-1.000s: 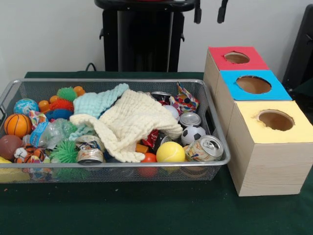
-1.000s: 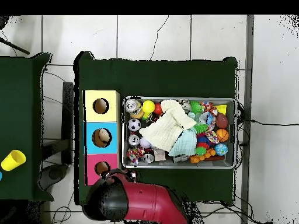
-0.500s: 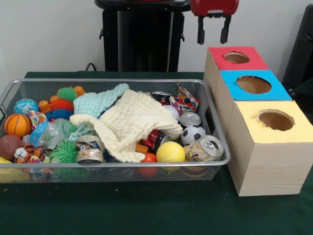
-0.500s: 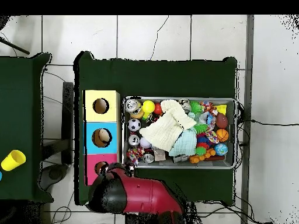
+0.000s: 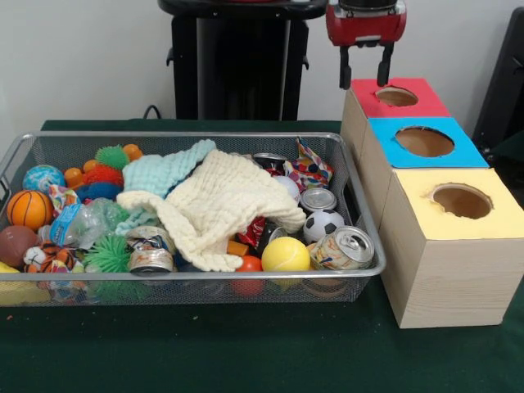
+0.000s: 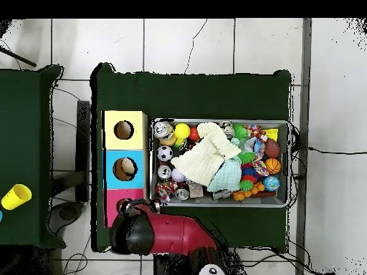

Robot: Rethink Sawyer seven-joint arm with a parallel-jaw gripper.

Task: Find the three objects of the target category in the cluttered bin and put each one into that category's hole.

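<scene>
Tool [image 5: 363,77], fingers parted and empty, hangs above the red-topped box [image 5: 393,100]. Spotted fabric piece [image 5: 309,166] lies in the wire bin [image 5: 246,282] beside the cream cloth [image 5: 221,205].

We take this for a robotics lab: a bench [image 5: 246,360] draped in dark green cloth on a pale tiled floor [image 6: 186,43], cables trailing across the tiles, a black robot pedestal [image 5: 233,61] against a bare white wall, and three wooden boxes [image 5: 426,188] with colour-coded holes.
</scene>
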